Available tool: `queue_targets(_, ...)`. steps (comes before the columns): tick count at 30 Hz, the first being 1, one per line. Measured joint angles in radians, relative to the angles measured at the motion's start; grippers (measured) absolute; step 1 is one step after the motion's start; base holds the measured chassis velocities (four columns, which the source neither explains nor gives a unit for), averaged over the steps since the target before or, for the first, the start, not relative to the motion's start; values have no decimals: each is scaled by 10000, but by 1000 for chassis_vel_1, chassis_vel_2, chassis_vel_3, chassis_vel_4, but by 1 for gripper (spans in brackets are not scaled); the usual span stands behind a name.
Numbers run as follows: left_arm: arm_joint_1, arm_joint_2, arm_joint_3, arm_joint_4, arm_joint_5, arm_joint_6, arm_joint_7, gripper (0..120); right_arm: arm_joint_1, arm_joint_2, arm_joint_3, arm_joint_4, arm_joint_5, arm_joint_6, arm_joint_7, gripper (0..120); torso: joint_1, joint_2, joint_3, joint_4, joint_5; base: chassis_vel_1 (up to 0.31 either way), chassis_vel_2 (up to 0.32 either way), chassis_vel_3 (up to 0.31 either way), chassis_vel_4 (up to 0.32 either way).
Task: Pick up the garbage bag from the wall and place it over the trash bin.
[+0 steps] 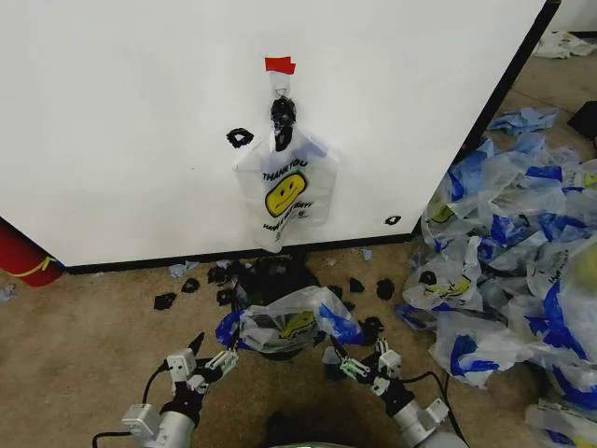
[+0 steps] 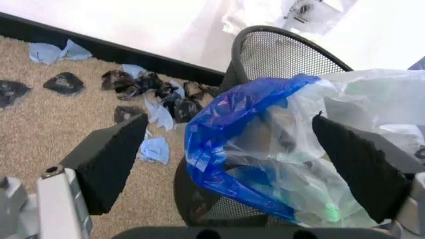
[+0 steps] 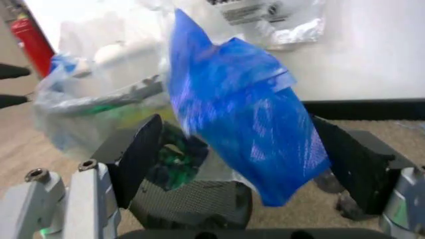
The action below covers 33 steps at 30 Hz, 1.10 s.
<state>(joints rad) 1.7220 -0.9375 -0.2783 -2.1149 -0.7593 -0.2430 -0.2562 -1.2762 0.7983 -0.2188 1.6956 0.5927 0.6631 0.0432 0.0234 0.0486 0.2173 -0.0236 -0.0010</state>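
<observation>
A garbage bag (image 1: pixel 287 323) lies draped over the trash bin (image 1: pixel 280 280) on the carpet by the wall (image 1: pixel 140 112). The left gripper (image 1: pixel 222 361) and right gripper (image 1: pixel 353 366) flank it, both released, jaws spread around blue handles. Another smiley bag (image 1: pixel 284 191) hangs from the wall's clip (image 1: pixel 282 112).

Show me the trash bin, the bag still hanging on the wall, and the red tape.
trash bin (image 2: pixel 285 52), left wrist view, mesh wall.
hanging garbage bag (image 1: pixel 284 194), head view, smiley face.
red tape (image 1: pixel 279 64), head view, its middle.
</observation>
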Motion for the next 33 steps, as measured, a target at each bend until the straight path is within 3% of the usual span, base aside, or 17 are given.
queue_targets(12,-228,-30,-69,-45,223,-141,67,98,-668,-146,594,558,-377,479,-169,77,0,0,0,0,-2,0,0,0,0)
queue_targets(22,-951,534,-418,-699,-299,95,65,98,-978,-135,1159,1973,134,228,172,77,0,0,0,1,-1,0,0,0,0)
queue_targets(25,-1550,919,-398,-813,-951,330,78,98,-953,-151,1035,2252,147,135,334,77,0,0,0,0,-2,0,0,0,0)
queue_targets(28,-2390,1799,-419,-874,-2345,607,493,97,-744,-260,762,2423,137,2,507,76,0,0,1,-5,-4,0,0,0,0)
queue_targets(30,-3093,2818,-334,-706,-3484,759,1022,95,-501,-378,541,2492,164,-130,605,76,0,0,1,8,6,0,0,0,0)
queue_targets(31,-3093,2818,-334,-706,-3484,759,1022,95,-501,-378,541,2492,164,-130,605,76,0,0,1,8,6,0,0,0,0)
queue_targets(33,-3809,3702,-90,-339,-4422,943,1508,94,-394,-454,440,2526,175,-199,649,76,1,-1,2,-9,-7,0,0,0,0)
